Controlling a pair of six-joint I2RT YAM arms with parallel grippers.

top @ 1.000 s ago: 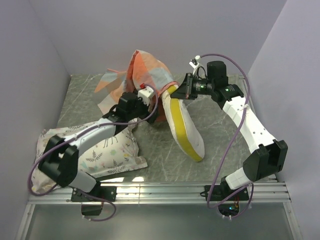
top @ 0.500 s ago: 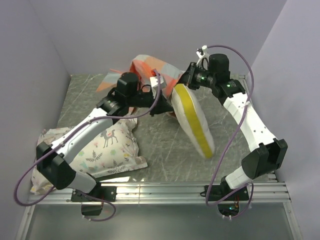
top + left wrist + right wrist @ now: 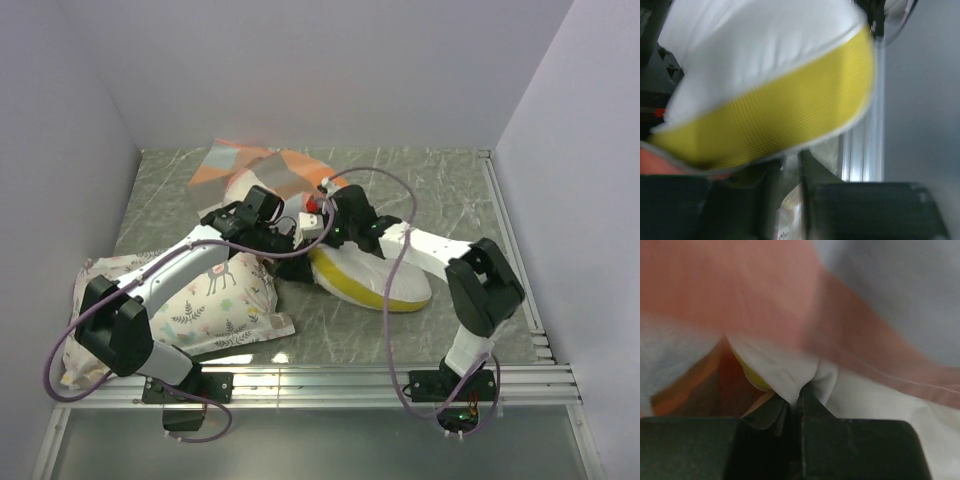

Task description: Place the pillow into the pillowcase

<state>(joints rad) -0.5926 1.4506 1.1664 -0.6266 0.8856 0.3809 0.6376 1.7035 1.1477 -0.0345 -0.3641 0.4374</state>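
The cream-white pillow (image 3: 385, 272) lies flat at mid table, its yellow band along the near edge. The checked orange and grey-blue pillowcase (image 3: 262, 170) lies behind it, draped over the pillow's far left end. My right gripper (image 3: 327, 215) is shut on a white corner of the pillow (image 3: 790, 371), with orange pillowcase cloth (image 3: 740, 290) hanging over it. My left gripper (image 3: 298, 240) sits just left of the pillow. In the left wrist view its jaws (image 3: 787, 172) are nearly closed on nothing, under the pillow's yellow band (image 3: 770, 120).
A white pillow printed with flowers and deer (image 3: 205, 300) lies at the near left under my left arm. A metal rail (image 3: 330, 378) runs along the front edge. Grey walls close in the left, back and right sides.
My right gripper swung the pillow down and left from upright to flat on the table. My left gripper moved toward the front edge and the pillowcase dropped from raised to low.
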